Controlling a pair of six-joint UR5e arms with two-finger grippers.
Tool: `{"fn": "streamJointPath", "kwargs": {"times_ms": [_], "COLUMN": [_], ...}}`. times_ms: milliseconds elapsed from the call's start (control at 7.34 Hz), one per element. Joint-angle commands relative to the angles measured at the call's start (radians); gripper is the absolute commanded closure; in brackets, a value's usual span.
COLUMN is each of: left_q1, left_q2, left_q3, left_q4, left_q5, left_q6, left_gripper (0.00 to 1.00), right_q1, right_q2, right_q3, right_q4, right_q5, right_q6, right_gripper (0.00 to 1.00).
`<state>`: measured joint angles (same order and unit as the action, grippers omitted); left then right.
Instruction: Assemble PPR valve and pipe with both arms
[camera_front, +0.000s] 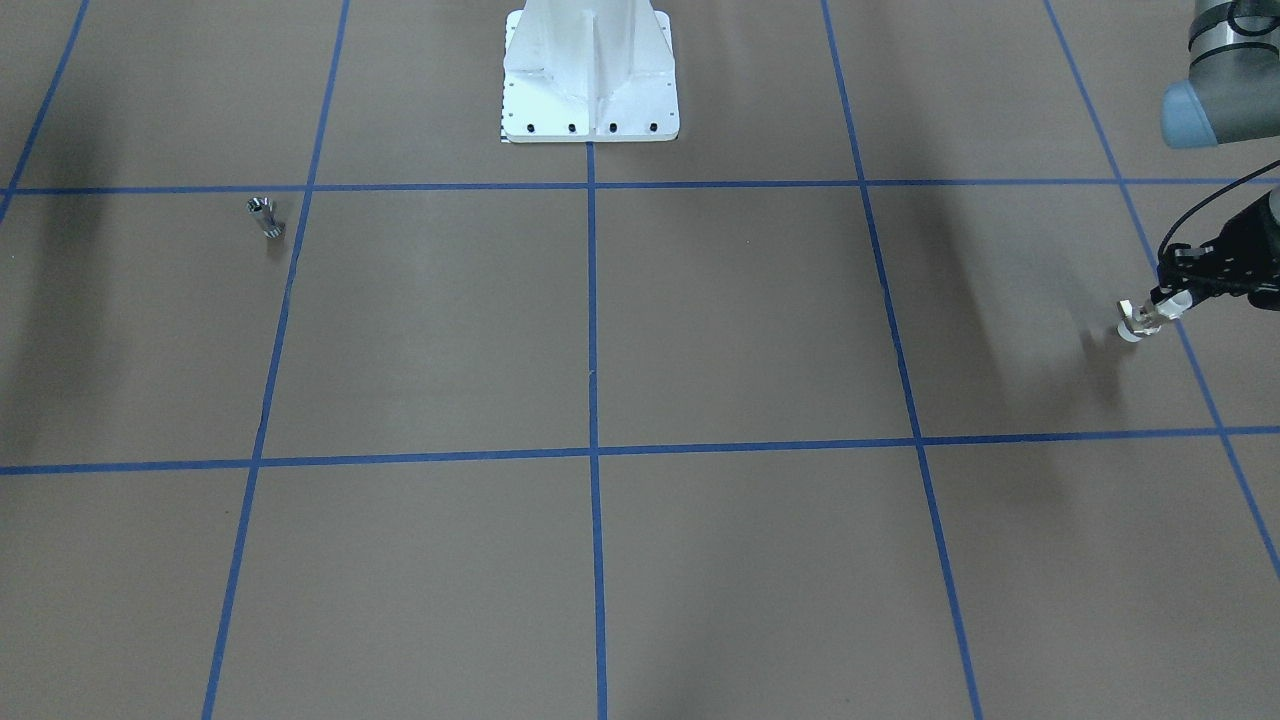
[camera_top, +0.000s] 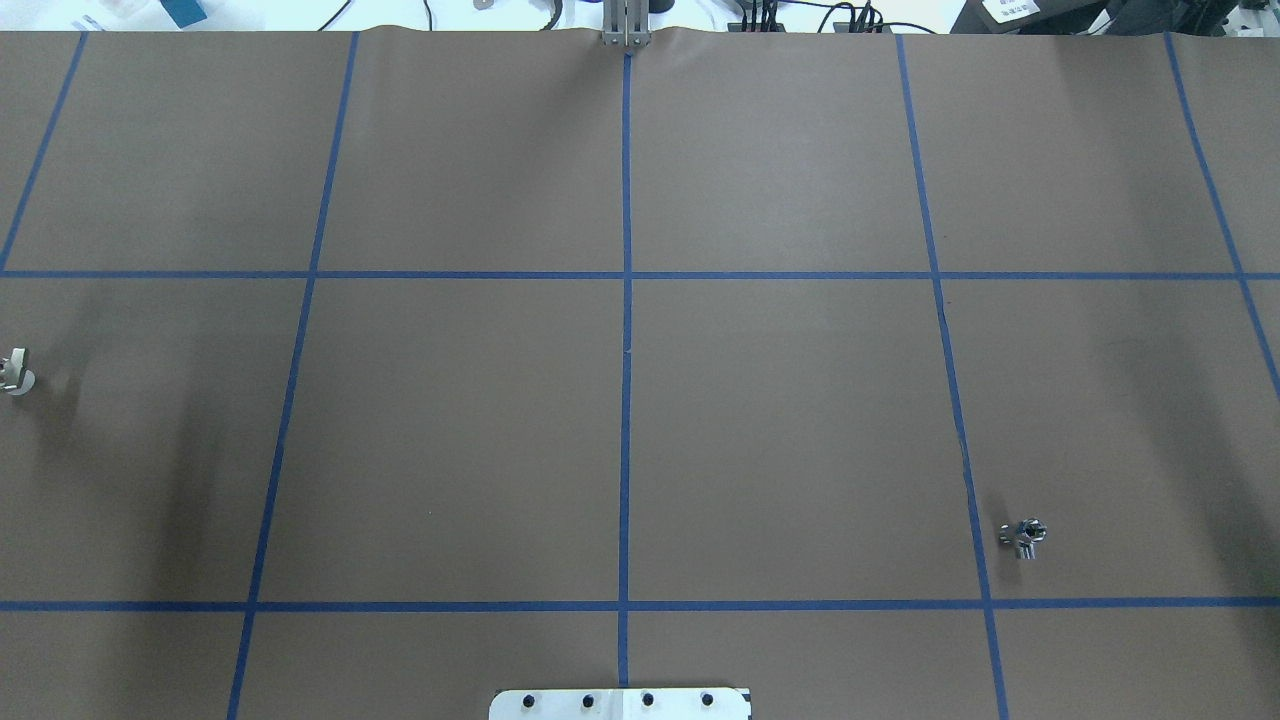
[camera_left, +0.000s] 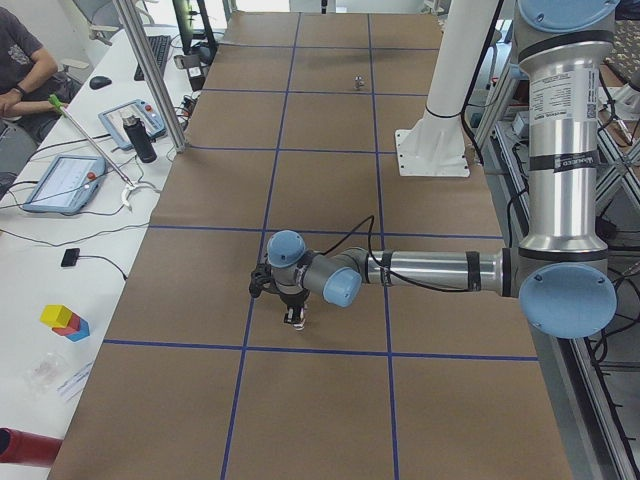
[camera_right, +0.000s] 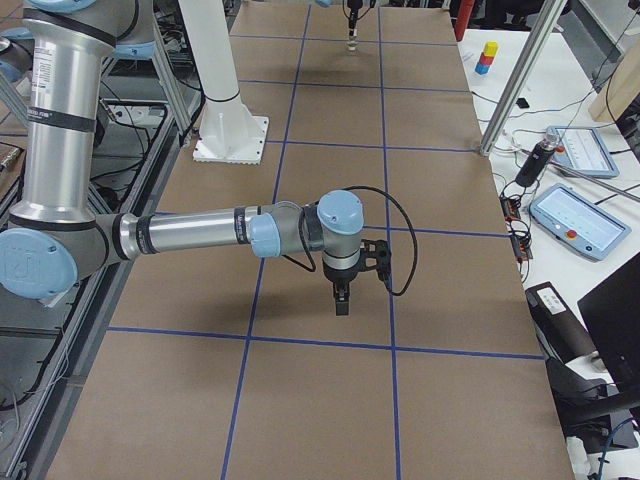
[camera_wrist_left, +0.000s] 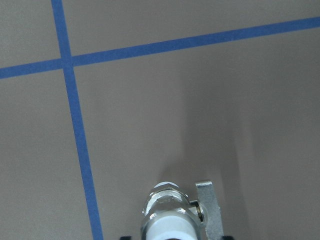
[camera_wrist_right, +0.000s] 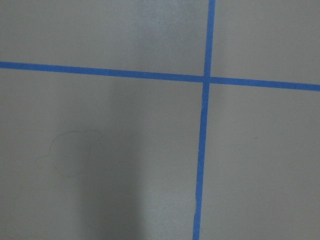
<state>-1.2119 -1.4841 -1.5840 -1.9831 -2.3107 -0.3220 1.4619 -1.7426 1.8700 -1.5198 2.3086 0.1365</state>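
The PPR valve (camera_front: 1138, 322), white-ended with a silvery middle and a side handle, sits upright between the tips of my left gripper (camera_front: 1165, 300), which is closing on it close to the table at the robot's far left. It also shows in the left wrist view (camera_wrist_left: 172, 212) and at the overhead view's left edge (camera_top: 15, 372). The pipe (camera_front: 265, 217), a small silver stub with a crown-like end, stands alone on the brown table on the robot's right (camera_top: 1025, 537). My right gripper (camera_right: 342, 303) hangs over the table, pointing down; I cannot tell whether it is open.
The white base pedestal (camera_front: 590, 80) stands at the middle of the robot's side. Blue tape lines (camera_top: 626, 350) divide the brown table. A side desk holds tablets (camera_left: 60, 182), a bottle and colored blocks (camera_left: 65, 321); a person (camera_left: 22, 55) sits there.
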Motion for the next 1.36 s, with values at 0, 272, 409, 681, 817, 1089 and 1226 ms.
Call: {"fn": "streamJointPath", "kwargs": {"times_ms": [0, 272, 409, 681, 817, 1089, 1226], "left_q1": [0.000, -0.002, 0.017, 0.250, 0.405, 0.598, 0.621], "left_q2": [-0.011, -0.040, -0.074, -0.187, -0.325, -0.668, -0.785], "left_q3": [-0.001, -0.154, -0.300, -0.443, -0.441, -0.321, -0.239], "left_q4": [0.007, 0.182, 0.331, 0.366, 0.380, 0.551, 0.581], "left_q5": [0.001, -0.003, -0.006, 0.013, 0.077, 0.225, 0.237], "left_q6": [0.000, -0.044, -0.116, -0.516, -0.751, -0.952, -0.992], "left_gripper": [1.00, 1.00, 1.00, 1.00, 1.00, 1.00, 1.00], "right_q1": [0.000, 0.000, 0.000, 0.000, 0.000, 0.000, 0.000], "right_q2": [0.000, 0.000, 0.000, -0.002, -0.002, -0.003, -0.003], "right_q3": [0.000, 0.000, 0.000, 0.000, 0.000, -0.008, -0.008], "right_q4": [0.000, 0.001, 0.000, 0.004, 0.004, 0.004, 0.004], "right_q5": [0.000, 0.000, 0.000, 0.002, 0.002, 0.002, 0.003], "right_q6": [0.000, -0.002, -0.003, -0.002, -0.002, -0.002, -0.003], "right_gripper": [0.01, 0.01, 0.01, 0.01, 0.01, 0.01, 0.01]}}
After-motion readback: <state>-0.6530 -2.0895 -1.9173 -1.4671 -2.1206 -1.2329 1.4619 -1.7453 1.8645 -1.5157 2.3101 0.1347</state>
